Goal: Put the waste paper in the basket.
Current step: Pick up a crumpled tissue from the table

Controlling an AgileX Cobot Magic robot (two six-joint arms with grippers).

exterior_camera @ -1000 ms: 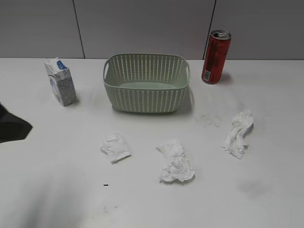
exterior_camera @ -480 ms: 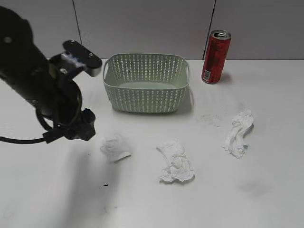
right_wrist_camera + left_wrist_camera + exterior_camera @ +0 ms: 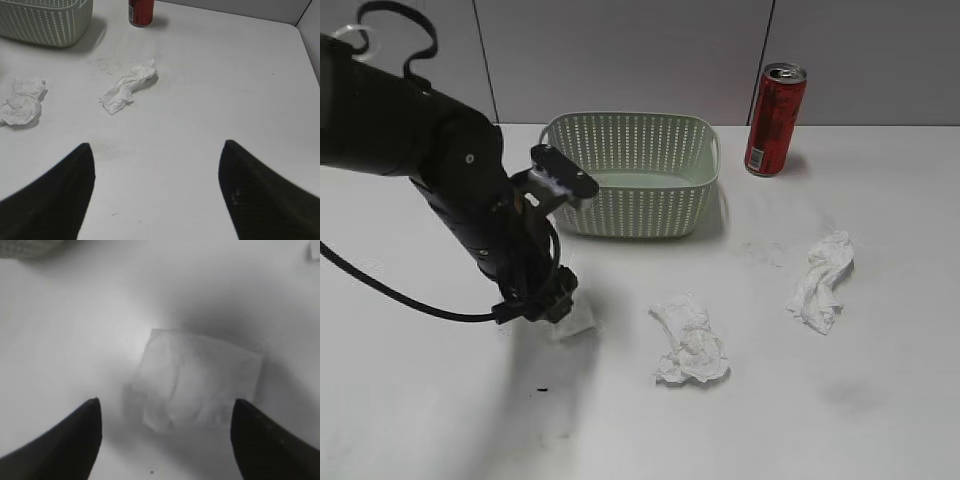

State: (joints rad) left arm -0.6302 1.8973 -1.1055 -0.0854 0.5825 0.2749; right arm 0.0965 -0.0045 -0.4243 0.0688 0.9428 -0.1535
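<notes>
Judging progress: we count 0 of 3 done.
Basket (image 3: 628, 175): we see it empty.
Left gripper (image 3: 165, 440): wide open, astride the left wad (image 3: 197, 382), holding nothing.
Right gripper (image 3: 155, 192): open, empty.
Other wads (image 3: 691, 342) (image 3: 822, 280): on the table (image 3: 840, 400).

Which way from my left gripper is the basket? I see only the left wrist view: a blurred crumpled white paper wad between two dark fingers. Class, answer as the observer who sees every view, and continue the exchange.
Observer: The pale green perforated plastic basket stands beyond the left gripper, toward the wall, slightly right in the exterior view.
Operator: Is any paper in it?
Observer: None shows inside. Two more crumpled white paper wads lie on the table: the middle wad and the right wad.
Operator: And the right gripper?
Observer: The right gripper is open above bare table, touching nothing.
</notes>
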